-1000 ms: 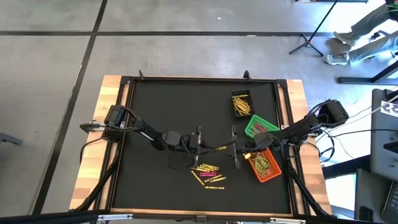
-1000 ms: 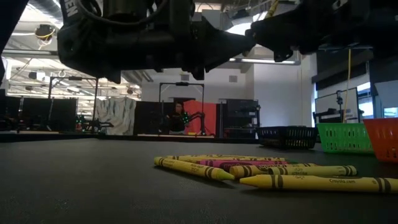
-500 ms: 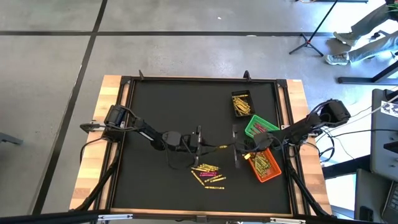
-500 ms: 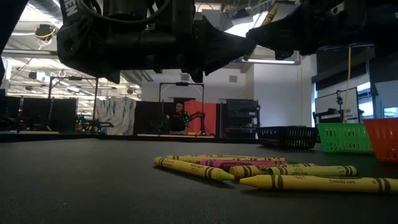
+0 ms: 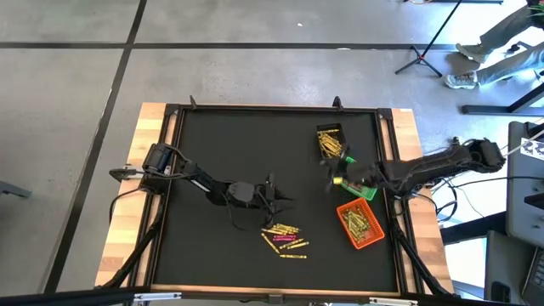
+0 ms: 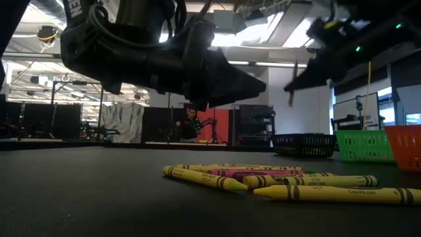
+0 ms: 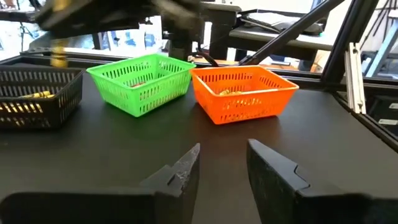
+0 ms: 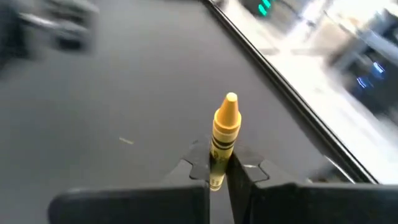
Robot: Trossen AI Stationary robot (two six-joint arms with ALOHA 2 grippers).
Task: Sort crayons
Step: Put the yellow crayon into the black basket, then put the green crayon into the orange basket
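Note:
My right gripper (image 8: 217,168) is shut on one yellow crayon (image 8: 224,124). It hangs above the table between the black bin (image 5: 330,140) and the green bin (image 5: 364,190), and my right arm covers most of the green bin. My left gripper (image 7: 221,165) stands open with nothing between its fingers, near the table's middle (image 5: 276,198), just on the far side of a loose heap of yellow and pink crayons (image 5: 285,238). These crayons lie flat on the black mat (image 6: 289,181). My right gripper pinches the yellow crayon between its two fingers near its middle. The crayon stands crosswise to the fingers, its pointed tip (image 8: 231,98) up. The arm reaches in from the table's right side. The crayon is clear of the mat.
The orange bin (image 5: 360,225) with crayons in it stands near the right edge, nearer than the green bin. The black bin also holds yellow crayons. A raised frame (image 5: 391,170) borders the mat. Bare mat lies to the left and far side.
The two grippers met over the table's middle with the yellow crayon between them. My right gripper shut on it and my left gripper opened and let go. My right gripper then carried the crayon toward the far right, near the black and green bins.

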